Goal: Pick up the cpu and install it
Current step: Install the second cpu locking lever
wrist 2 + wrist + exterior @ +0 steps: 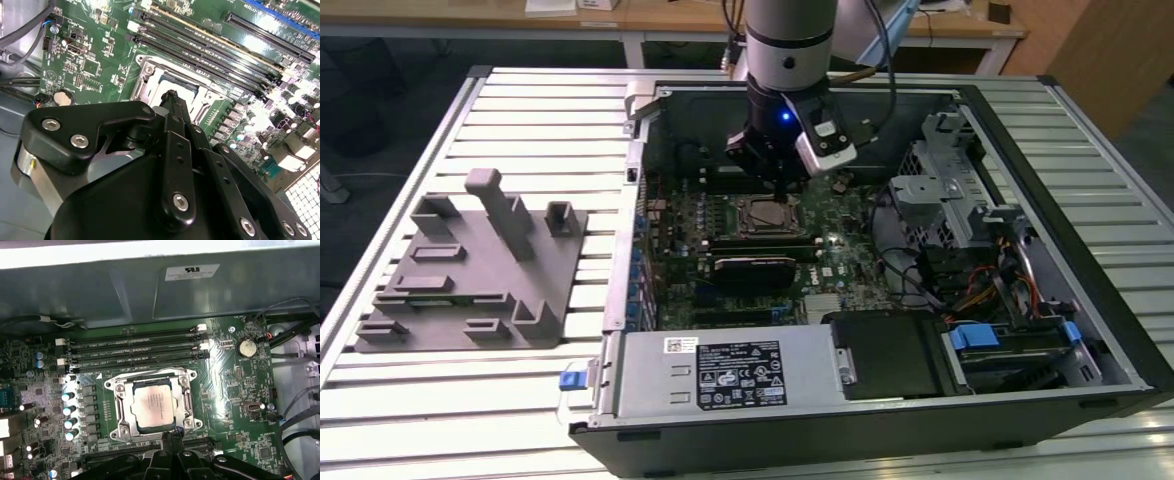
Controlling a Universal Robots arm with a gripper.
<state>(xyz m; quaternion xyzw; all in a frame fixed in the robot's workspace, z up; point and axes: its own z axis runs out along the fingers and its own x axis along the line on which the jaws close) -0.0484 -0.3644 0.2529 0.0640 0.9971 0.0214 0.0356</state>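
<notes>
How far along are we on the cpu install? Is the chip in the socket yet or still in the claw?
The cpu already lies flat inside the socket frame on the motherboard, pale top up, so pickup and placement look done. The claw sits just at the socket's edge beside the chip; it grips nothing. The grey tray outside the case holds no chip. Left: confirming full seating, which these views do not settle.

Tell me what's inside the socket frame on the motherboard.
The cpu lies inside the socket frame, silvery top up. The gripper hovers at the frame's edge. The contacts beneath the chip are covered.
</notes>
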